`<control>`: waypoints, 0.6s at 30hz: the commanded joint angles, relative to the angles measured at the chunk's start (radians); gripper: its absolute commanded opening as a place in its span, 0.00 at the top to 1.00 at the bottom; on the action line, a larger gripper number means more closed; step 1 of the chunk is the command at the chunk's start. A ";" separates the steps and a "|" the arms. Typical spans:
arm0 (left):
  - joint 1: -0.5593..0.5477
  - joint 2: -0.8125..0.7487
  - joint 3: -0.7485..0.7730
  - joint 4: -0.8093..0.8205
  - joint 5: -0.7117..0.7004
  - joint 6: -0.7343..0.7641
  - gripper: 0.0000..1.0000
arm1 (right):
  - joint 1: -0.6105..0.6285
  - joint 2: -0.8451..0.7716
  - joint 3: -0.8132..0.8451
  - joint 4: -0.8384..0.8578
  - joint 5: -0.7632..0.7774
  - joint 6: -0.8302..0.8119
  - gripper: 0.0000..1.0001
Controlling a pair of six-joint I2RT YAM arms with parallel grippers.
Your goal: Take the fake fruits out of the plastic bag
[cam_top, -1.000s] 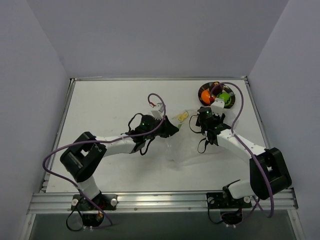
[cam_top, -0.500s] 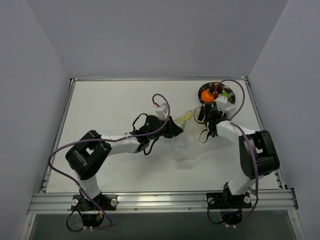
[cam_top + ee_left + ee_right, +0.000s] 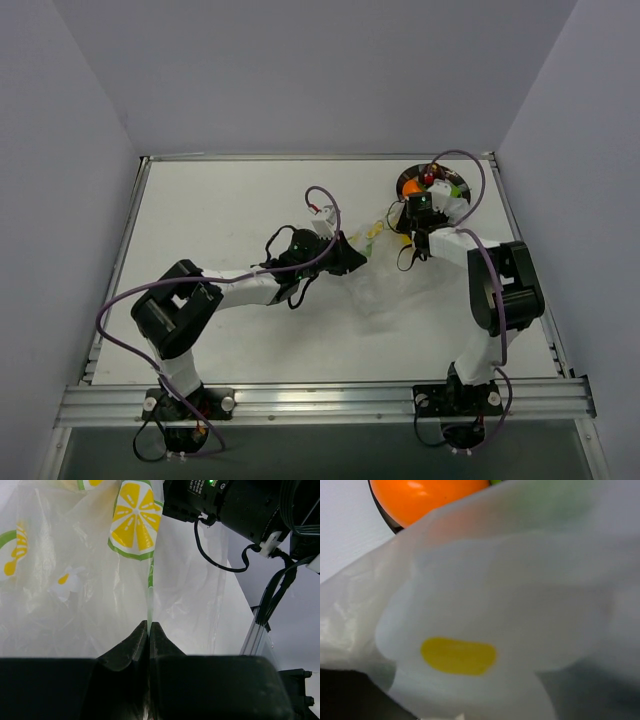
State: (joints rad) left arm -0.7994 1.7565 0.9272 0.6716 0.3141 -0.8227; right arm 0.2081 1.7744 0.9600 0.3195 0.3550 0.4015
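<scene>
The plastic bag [image 3: 385,285], clear film with lemon prints, lies between the arms. My left gripper [image 3: 352,262] is shut on a fold of it, and the film runs up from the closed tips [image 3: 149,626]. My right gripper [image 3: 410,205] is at the near edge of the dark-rimmed plate [image 3: 402,183]. Bag film [image 3: 485,610] covers its wrist view, so its jaws are hidden. An orange fruit [image 3: 430,495] lies on the plate just beyond the film. A green fruit [image 3: 453,190] and a red fruit [image 3: 430,180] are also on the plate. I see a yellow fruit inside the bag, at my right gripper.
The plate stands at the table's back right corner, close to the right rail [image 3: 520,240]. The right arm's wrist and cables [image 3: 240,510] hang just beyond the bag in the left wrist view. Grey walls enclose the table.
My right gripper has moved from the bag's mouth up to the plate, and bag film has stretched after it. My left gripper has shifted slightly right, still holding the bag.
</scene>
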 commanded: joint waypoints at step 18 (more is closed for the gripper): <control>-0.021 -0.020 0.065 0.051 -0.036 -0.050 0.97 | 0.258 -0.657 -0.327 -0.158 -0.162 0.102 0.63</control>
State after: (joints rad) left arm -0.8146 1.7565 0.9390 0.6647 0.2939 -0.8433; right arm 0.4557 1.1984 0.6201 0.2134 0.2192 0.4694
